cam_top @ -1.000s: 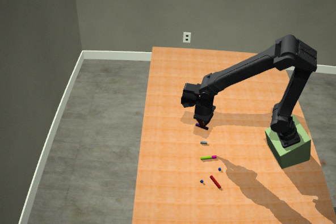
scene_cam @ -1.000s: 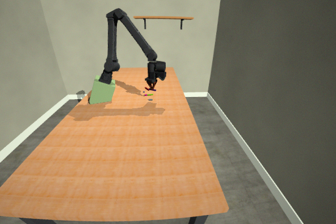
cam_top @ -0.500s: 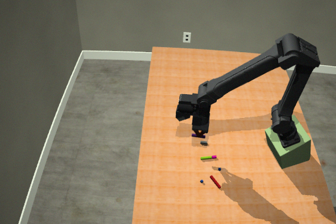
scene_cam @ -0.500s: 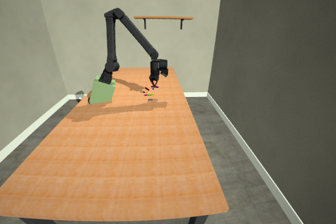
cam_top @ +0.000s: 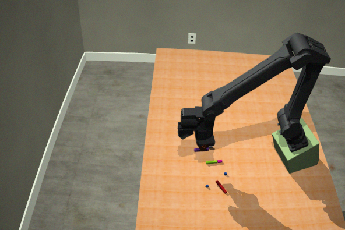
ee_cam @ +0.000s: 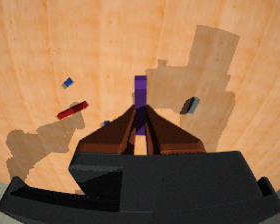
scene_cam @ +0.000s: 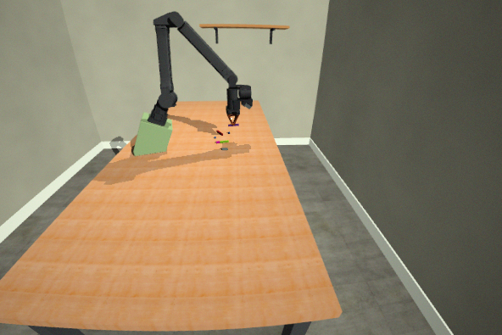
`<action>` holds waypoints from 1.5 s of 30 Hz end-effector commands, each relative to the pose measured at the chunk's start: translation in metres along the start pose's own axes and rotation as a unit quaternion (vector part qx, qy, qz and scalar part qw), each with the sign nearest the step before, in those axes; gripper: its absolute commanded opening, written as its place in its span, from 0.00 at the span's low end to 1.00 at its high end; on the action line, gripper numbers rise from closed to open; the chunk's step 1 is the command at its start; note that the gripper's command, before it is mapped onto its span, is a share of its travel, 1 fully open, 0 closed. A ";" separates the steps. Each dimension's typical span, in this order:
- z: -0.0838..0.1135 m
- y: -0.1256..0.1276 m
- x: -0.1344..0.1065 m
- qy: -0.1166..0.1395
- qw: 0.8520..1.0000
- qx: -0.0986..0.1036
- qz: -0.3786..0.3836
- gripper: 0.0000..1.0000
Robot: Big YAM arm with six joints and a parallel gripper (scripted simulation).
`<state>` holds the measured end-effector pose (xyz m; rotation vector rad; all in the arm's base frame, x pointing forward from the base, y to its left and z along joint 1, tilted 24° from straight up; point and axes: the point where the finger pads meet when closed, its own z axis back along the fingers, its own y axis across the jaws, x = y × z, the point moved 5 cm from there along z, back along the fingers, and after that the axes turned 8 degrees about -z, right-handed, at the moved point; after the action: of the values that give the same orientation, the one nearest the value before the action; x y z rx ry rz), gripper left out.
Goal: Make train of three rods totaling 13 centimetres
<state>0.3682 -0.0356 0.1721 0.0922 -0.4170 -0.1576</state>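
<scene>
Purple rod: seen from above, it comes first on the left; the purple rod (cam_top: 197, 149) (scene_cam: 233, 125) (ee_cam: 140, 86) is in the tool's grip, apparently still to be set down.
Tool: the tool (cam_top: 204, 147) (scene_cam: 232, 124) (ee_cam: 140, 110) is nearly closed, its fingers pinching the purple rod from both sides.
Left blue rod: the left blue rod (cam_top: 207, 186) (scene_cam: 229, 132) (ee_cam: 68, 82) lies well apart from the tool; I'd leave it alone.
Lime rod: the lime rod (cam_top: 211, 162) (scene_cam: 225, 142) lies near the tool, with its left end free. I'd turn the purple rod exactly along it, bring it beyond that end at low height, then ease it close without shoving.
Grey rod: the grey rod (cam_top: 212, 148) (scene_cam: 224, 149) (ee_cam: 193, 105) lies near the tool, mostly hidden from above; give it room on the way down.
Magenta rod: the magenta rod (cam_top: 219, 161) (scene_cam: 218, 142) seems to meet the lime rod's right end; with purple, they would make thirteen.
Red rod: the red rod (cam_top: 221, 187) (scene_cam: 220, 132) (ee_cam: 72, 110) lies aslant, well apart from the tool, and isn't needed.
Right blue rod: the right blue rod (cam_top: 225, 173) (scene_cam: 214, 137) (ee_cam: 106, 122) is furthest right; open gently, then lift straight, keeping the tool off it.
</scene>
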 end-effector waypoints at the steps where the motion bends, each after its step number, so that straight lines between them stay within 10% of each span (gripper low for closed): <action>1: 0.002 0.002 0.005 -0.004 1.000 -0.001 0.019 0.04; 19: -0.008 -0.001 0.002 -0.003 1.000 -0.002 0.010 0.04; 45: -0.090 0.004 0.000 -0.001 1.000 0.001 0.012 0.04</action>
<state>0.4056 -0.0326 0.1003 0.0855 -0.4304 -0.1378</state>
